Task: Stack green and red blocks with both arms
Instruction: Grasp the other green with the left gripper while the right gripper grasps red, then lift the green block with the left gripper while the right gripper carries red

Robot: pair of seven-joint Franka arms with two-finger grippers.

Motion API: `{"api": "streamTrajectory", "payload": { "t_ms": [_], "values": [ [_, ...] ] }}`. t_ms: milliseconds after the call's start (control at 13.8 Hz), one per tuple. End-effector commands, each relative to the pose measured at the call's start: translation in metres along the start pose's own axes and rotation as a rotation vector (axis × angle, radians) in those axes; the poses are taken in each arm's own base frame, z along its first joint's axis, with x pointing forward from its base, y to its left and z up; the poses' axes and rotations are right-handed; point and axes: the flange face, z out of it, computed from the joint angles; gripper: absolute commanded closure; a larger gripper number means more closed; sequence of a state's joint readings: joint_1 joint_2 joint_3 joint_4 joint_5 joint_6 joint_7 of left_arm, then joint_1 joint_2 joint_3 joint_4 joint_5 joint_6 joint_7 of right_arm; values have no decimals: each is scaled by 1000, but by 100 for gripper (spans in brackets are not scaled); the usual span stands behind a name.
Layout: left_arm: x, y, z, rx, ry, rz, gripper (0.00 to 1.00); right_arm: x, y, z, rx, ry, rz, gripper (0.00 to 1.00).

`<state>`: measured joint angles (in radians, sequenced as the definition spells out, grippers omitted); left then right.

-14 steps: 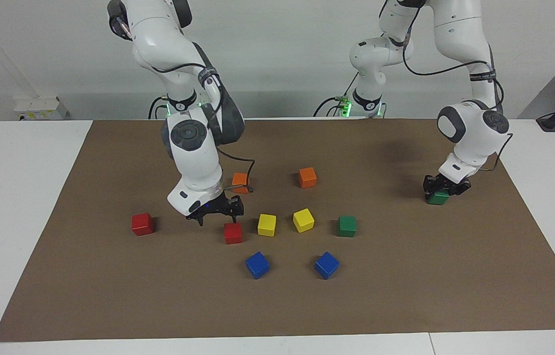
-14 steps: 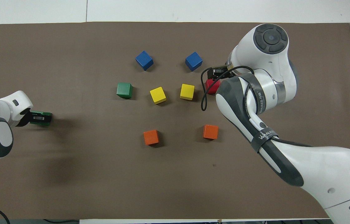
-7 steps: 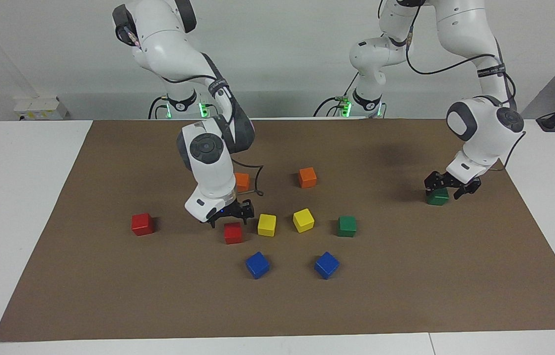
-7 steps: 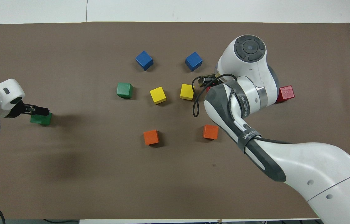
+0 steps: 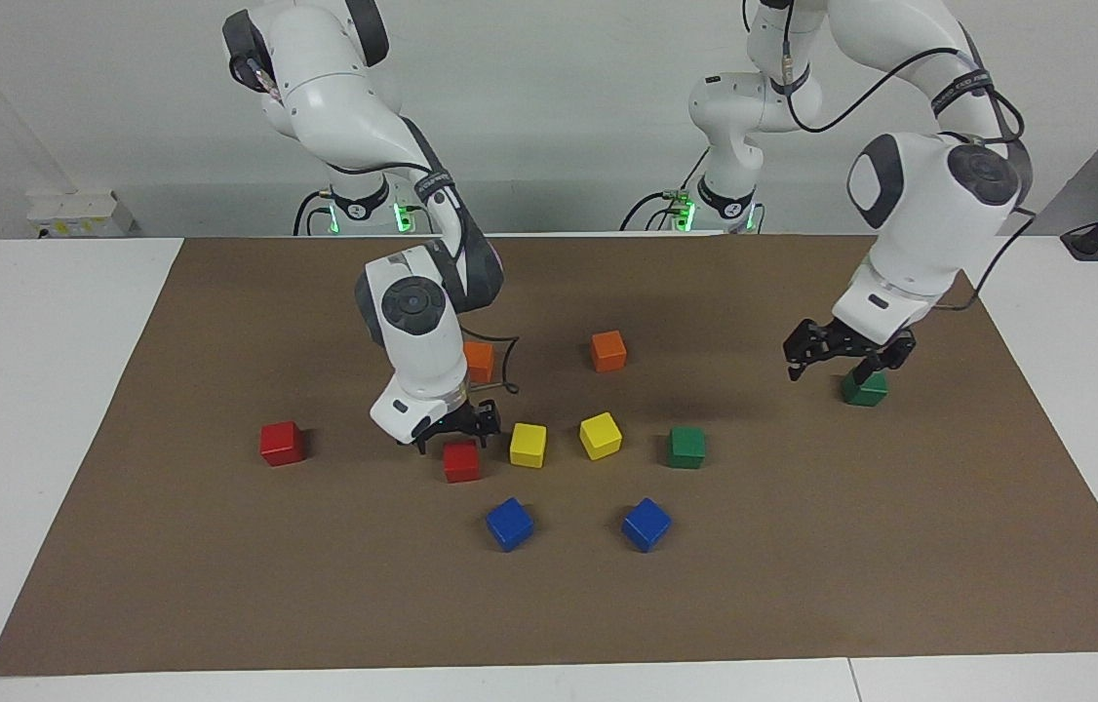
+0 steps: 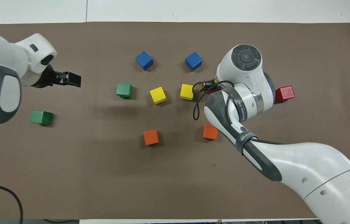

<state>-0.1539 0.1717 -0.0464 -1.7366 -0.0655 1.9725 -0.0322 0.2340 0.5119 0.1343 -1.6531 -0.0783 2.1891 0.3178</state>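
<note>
A red block [image 5: 461, 460] lies beside a yellow cube. My right gripper [image 5: 451, 437] hangs open right over it, fingertips about level with its top. In the overhead view my right arm hides most of this block [image 6: 211, 91] and the right gripper [image 6: 207, 86]. A second red block [image 5: 282, 443] [image 6: 284, 94] lies toward the right arm's end of the table. One green block [image 5: 865, 388] [image 6: 40, 117] lies alone toward the left arm's end. My left gripper [image 5: 834, 363] [image 6: 72, 80] is open and empty, raised above the mat beside it. A second green block [image 5: 686, 447] [image 6: 124, 90] lies beside the yellow cubes.
Two yellow cubes [image 5: 528, 444] [image 5: 600, 435] lie between the red and green blocks. Two orange cubes [image 5: 607, 350] [image 5: 479, 361] lie nearer to the robots, two blue cubes [image 5: 509, 524] [image 5: 646, 524] farther. All lie on a brown mat [image 5: 217, 585].
My left gripper has let go of the green block, risen and moved toward the table's middle. My right gripper has shifted over the red block and come lower.
</note>
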Motion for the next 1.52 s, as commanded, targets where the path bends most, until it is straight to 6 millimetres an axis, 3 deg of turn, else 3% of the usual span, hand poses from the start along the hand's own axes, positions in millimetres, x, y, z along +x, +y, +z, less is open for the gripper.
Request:
{"api": "streamTrajectory", "payload": {
  "t_ms": [0,217,361,434,506,578,795,940,1012,1157,1301,1446],
  "values": [
    [17,47,32,-16,12,-2,0,1,-11,3,4,37,-1,0],
    [28,80,77,-10,-12,39,0,1,-11,11,5,35,-2,3],
    [48,109,106,-7,-25,70,0,1,-11,11,4,35,-3,20],
    [49,110,116,8,-31,81,0,2,-9,10,2,36,-3,42],
    [50,109,122,26,-27,94,0,5,-3,8,-3,37,-12,77],
    [52,109,121,30,-6,98,0,7,2,5,-16,33,-22,100],
    [50,106,141,59,3,122,0,10,13,-20,-40,5,-6,100],
    [47,106,147,61,-3,125,0,-1,43,-54,-60,2,13,100],
    [44,106,154,61,-4,127,0,-9,61,-70,-71,-9,-13,100],
    [32,112,169,60,-8,139,0,-26,116,-97,-84,-14,-60,100],
    [27,112,173,61,-25,140,0,-37,173,-113,-87,-21,-105,100],
    [25,113,173,62,-34,141,0,-46,210,-120,-81,-42,-129,100]
  ]
}}
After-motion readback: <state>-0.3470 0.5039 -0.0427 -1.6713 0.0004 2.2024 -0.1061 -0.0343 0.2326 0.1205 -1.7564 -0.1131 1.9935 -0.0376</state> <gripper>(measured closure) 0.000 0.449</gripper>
